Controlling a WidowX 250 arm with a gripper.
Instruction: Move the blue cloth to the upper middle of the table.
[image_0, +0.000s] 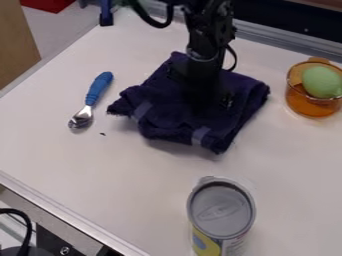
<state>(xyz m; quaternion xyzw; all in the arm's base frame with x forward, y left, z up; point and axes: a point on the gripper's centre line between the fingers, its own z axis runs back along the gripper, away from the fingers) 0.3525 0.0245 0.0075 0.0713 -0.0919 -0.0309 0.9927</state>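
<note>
The black gripper (200, 97) hangs from the top edge of the view, low over the middle of the dark blue cloth (163, 117). Its dark shape blends into the fabric, so how its tips stand against the cloth is hidden. Folded into a thick, rumpled square, the cloth lies on the white table (87, 175) in the upper middle of the view, with two lighter stripes on its near side.
A spoon with a blue handle (99, 88) lies left of the cloth. At the right is an amber cup (312, 102) with a green egg-shaped object (322, 81) in it. A can (221, 210) stands near the front.
</note>
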